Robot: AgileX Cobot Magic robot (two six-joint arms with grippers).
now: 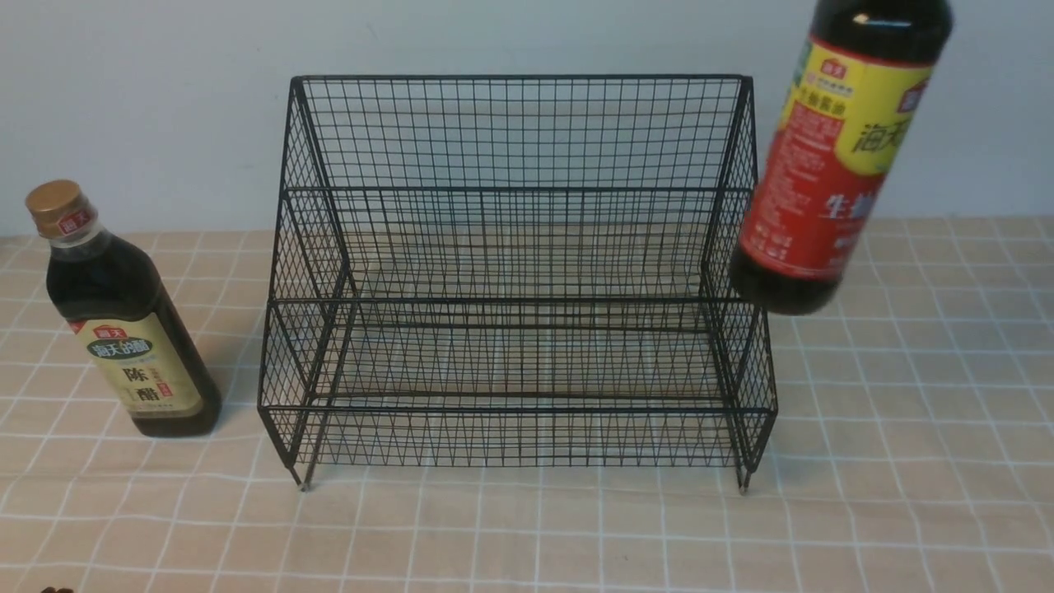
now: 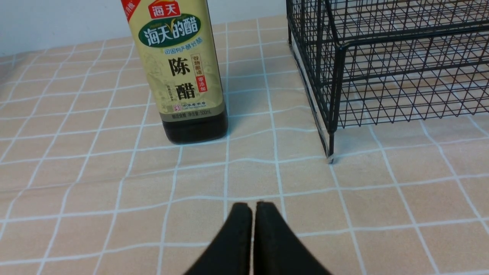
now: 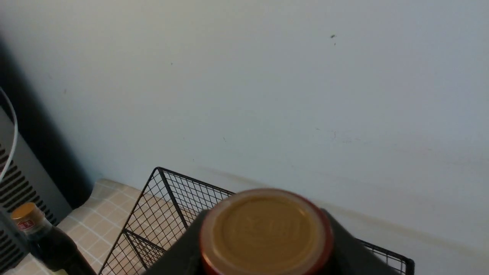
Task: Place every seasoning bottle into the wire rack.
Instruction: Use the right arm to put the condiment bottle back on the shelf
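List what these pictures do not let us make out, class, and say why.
- Round bottle's neck, front view: cut off by the top edge.
- Right fingers' pads, right wrist view: hidden behind the bottle's cap.
- Square bottle's cap, left wrist view: beyond the top edge.

Tilted bottle (image 1: 840,156) beside wire rack (image 1: 519,301)

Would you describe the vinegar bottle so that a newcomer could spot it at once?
Find the big black wire rack on the checked tablecloth. Just to its left stands a dark, squarish bottle. Its gold-brown cap and cream label with a green oval set it apart from the raised bottle labelled red and yellow.
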